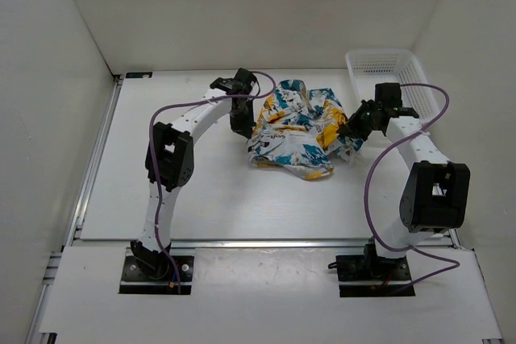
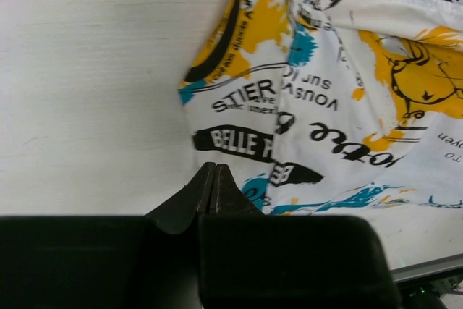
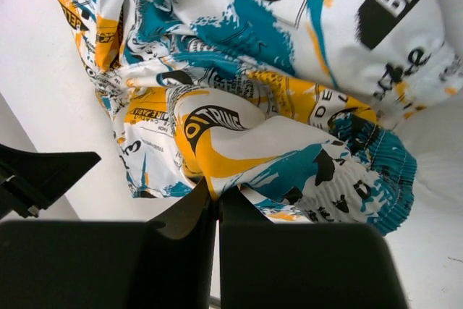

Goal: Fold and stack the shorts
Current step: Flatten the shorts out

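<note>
On worktop [image 1: 201,199], shorts [image 1: 300,130] printed "BELLE", "STIER", long axis left-right, waistband [image 3: 387,171] by my right jaws pinching a fold, left jaws pressed together at hem.

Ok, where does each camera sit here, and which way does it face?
Top external: above and behind, facing down on the table; shows the left arm, right arm, shorts and basket.
Left wrist: on the left arm, facing down past the shut left gripper at the shorts' edge.
Right wrist: on the right arm, facing the shorts past the right gripper, pinched on them.
Shared: all three show the shorts.
</note>
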